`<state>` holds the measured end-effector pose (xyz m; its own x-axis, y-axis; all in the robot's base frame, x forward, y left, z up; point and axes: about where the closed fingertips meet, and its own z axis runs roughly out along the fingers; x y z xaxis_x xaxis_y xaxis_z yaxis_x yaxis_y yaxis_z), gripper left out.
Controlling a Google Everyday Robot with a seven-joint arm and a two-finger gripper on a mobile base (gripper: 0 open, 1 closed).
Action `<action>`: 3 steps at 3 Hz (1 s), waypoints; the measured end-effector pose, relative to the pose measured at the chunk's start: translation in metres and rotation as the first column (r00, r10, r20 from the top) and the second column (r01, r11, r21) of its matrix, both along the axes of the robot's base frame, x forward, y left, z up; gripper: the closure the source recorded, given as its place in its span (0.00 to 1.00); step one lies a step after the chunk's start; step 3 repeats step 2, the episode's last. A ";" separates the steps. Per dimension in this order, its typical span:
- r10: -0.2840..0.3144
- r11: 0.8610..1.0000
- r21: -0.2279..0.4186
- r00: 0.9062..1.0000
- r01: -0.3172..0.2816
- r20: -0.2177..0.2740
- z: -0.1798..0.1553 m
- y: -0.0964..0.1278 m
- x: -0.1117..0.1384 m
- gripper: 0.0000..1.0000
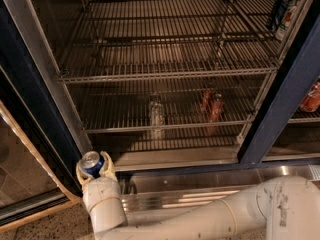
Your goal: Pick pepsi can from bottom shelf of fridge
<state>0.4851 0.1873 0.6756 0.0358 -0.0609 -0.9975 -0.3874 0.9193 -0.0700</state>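
My gripper (93, 166) sits low at the left, outside the fridge (280, 104) and in front of its steel base panel, shut on the pepsi can (92, 162). The can is small and dark blue with a silver top and pull tab, held upright between the cream fingers (107, 167). The bottom shelf (125, 126), a wire rack with a front rail, lies above and to the right of the gripper. The white arm runs from the lower right corner across to the gripper.
A clear bottle-like container (156, 114) and red cans (211, 105) stand on the bottom shelf. A wider wire rack (170, 59) sits above. A dark can (283, 8) stands at the upper right. The open glass door (25, 149) is close on the left.
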 end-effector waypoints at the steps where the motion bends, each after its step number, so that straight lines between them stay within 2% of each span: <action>1: 0.023 0.999 0.023 0.998 -0.024 0.055 0.015 -0.016 -0.024 1.00; 3: 0.029 0.999 0.022 0.998 -0.030 0.058 0.014 -0.018 -0.026 1.00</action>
